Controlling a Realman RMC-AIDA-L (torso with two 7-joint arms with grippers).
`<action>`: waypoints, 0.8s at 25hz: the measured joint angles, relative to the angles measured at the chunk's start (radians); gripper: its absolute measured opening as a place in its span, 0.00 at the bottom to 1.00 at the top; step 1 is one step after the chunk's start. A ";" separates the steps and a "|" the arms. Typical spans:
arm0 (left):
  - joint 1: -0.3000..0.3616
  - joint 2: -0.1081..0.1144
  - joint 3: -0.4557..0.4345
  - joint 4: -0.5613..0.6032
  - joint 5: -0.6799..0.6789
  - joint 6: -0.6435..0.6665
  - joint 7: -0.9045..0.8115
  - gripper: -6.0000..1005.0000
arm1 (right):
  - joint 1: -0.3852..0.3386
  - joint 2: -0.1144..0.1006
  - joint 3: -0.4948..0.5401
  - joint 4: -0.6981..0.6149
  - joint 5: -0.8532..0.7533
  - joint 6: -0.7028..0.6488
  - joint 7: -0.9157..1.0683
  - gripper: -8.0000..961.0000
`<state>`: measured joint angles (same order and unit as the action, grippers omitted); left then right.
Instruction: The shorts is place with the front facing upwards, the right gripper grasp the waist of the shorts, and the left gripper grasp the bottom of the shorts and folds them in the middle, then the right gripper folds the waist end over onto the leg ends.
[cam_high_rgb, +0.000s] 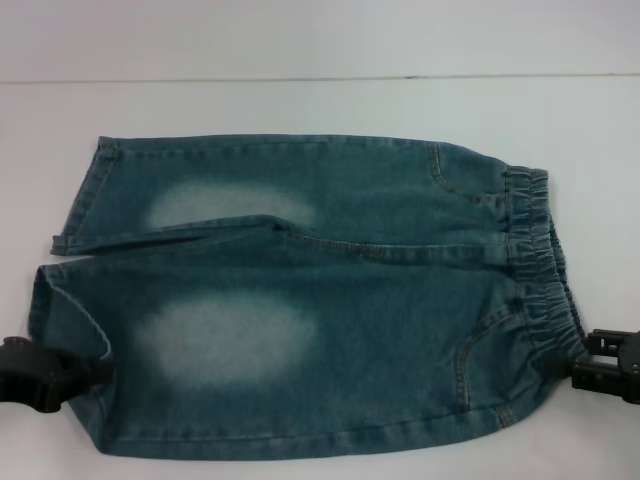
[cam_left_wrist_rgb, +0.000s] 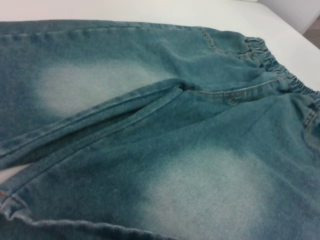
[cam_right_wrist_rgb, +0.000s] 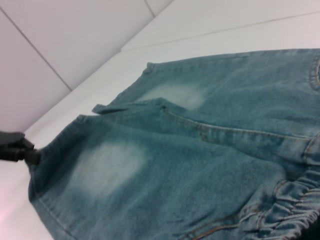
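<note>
At the left, the left claw (cam_high_rgb: 95, 372) sat at the hem of the near leg, its tip pressed into the denim; in the right wrist view the same claw (cam_right_wrist_rgb: 34, 155) touched that hem corner. It looked clenched on the hem, though the fingers themselves were buried in the cloth.

The shorts (cam_high_rgb: 300, 300) lay flat on the white tabletop (cam_high_rgb: 300, 60), front up, leg ends (cam_high_rgb: 65, 260) to the left and the elastic waist (cam_high_rgb: 545, 270) to the right. A pale faded patch marked each leg, and the far leg's hem had drifted a little apart from the near one, leaving a narrow wedge of tabletop between them.

At the right, the right claw (cam_high_rgb: 580, 368) met the near end of the waistband. Whether it had closed on the elastic or only rested against it could not be told from these views.

By my reading the lengthwise fold was about to begin — and the risks sat at both ends. The left claw appeared to hold only an edge and the right's grip was uncertain, so the heavy denim might slip free on the lift. Uneven raising would skew the crease, and the gathered waistband could bunch or drag.

No brand, label or readable writing showed anywhere — only a small orange stitch (cam_left_wrist_rgb: 4, 194) near the hem.
</note>
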<state>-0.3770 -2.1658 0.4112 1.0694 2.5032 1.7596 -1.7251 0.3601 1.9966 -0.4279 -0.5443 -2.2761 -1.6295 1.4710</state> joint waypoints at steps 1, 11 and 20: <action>-0.001 0.000 0.000 -0.001 0.000 0.000 0.000 0.03 | 0.002 0.002 -0.001 0.000 -0.004 -0.002 -0.008 0.78; -0.002 0.000 0.000 0.004 -0.021 0.008 -0.001 0.03 | 0.008 0.005 -0.006 -0.014 -0.007 -0.039 -0.023 0.36; -0.007 0.001 -0.001 0.007 -0.030 0.007 0.000 0.03 | 0.009 -0.001 0.037 -0.014 -0.001 -0.033 -0.008 0.05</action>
<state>-0.3839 -2.1647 0.4102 1.0760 2.4728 1.7669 -1.7251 0.3695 1.9952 -0.3909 -0.5584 -2.2772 -1.6625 1.4626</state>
